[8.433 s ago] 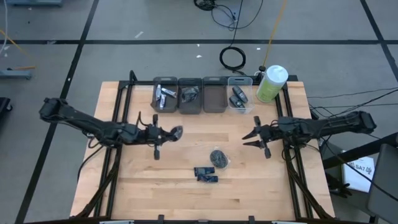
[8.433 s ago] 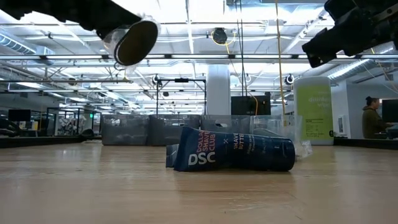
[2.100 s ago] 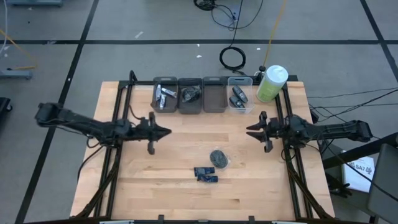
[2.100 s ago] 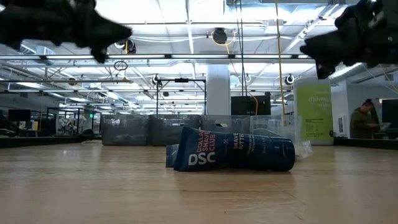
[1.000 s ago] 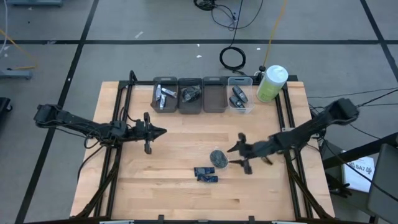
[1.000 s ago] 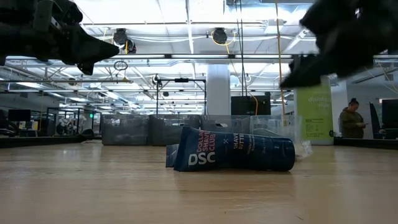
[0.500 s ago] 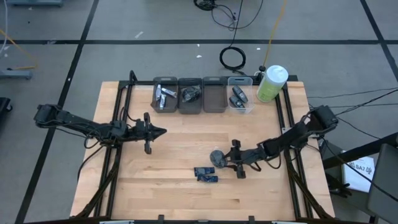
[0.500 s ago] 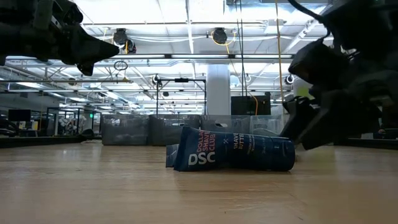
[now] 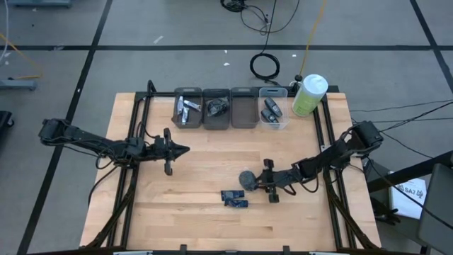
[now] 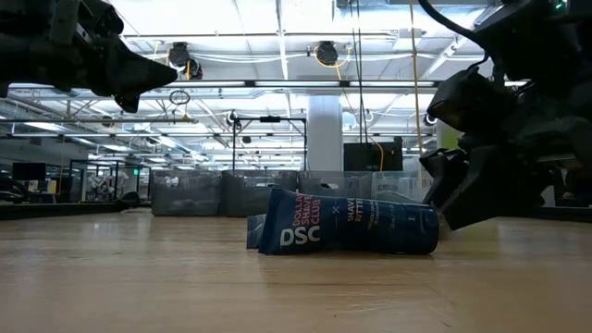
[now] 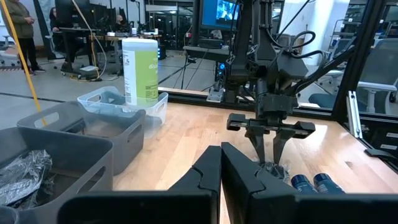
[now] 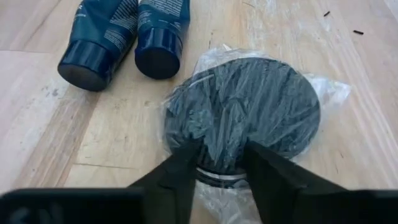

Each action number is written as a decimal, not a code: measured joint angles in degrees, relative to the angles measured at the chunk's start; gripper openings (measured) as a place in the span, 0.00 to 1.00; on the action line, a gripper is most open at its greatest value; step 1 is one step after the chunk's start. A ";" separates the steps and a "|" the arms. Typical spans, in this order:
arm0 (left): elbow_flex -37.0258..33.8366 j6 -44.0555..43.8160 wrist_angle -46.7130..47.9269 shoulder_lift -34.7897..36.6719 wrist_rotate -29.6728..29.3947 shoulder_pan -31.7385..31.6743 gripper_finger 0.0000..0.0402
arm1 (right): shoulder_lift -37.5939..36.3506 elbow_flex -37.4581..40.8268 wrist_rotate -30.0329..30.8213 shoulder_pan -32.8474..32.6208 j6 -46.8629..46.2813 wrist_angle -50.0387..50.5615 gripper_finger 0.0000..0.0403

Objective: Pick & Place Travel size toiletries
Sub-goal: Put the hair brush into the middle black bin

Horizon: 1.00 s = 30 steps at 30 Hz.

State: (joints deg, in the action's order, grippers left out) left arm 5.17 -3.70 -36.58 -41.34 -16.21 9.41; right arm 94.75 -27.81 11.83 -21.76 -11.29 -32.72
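- Disc (image 12: 249, 112), dark grey and plastic-wrapped, lies mid-table; we see the right gripper (image 12: 217, 155) with fingers parted around its edge.
- Just beside it lie two dark blue tubes (image 9: 233, 198).
- Beyond, grey bins (image 9: 216, 110) and a green bottle (image 9: 308, 95) line the far edge.
- Left gripper (image 9: 182, 149) hovers closed, well apart.

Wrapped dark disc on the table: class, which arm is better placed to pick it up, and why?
The right. The right gripper is down at the wrapped disc, its fingers open astride the disc's edge. The left gripper hangs shut, apart from it over bare table.
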 joint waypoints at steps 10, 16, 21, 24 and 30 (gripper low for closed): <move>0.00 -0.11 0.00 0.00 0.00 0.00 0.02 | -0.31 0.02 -0.24 0.00 3.32 -0.79 0.02; 0.02 -2.40 -1.20 -0.03 -0.02 0.00 0.02 | -4.10 0.11 1.03 0.00 9.42 -2.10 0.00; 0.02 -7.96 -1.44 -0.20 0.78 0.00 0.02 | -9.32 0.09 4.73 0.44 16.02 -2.04 0.00; 0.04 -12.38 -1.76 -2.10 1.12 0.09 0.02 | -11.44 0.07 8.46 0.79 20.36 -2.14 0.00; 2.06 -20.11 -4.26 -9.14 1.02 0.09 0.02 | -12.25 0.07 16.21 1.78 29.89 -2.55 0.00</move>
State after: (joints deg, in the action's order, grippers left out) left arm 7.23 -23.82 -40.84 -50.48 -15.19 9.50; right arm 82.50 -27.75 28.04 -19.98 18.59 -35.27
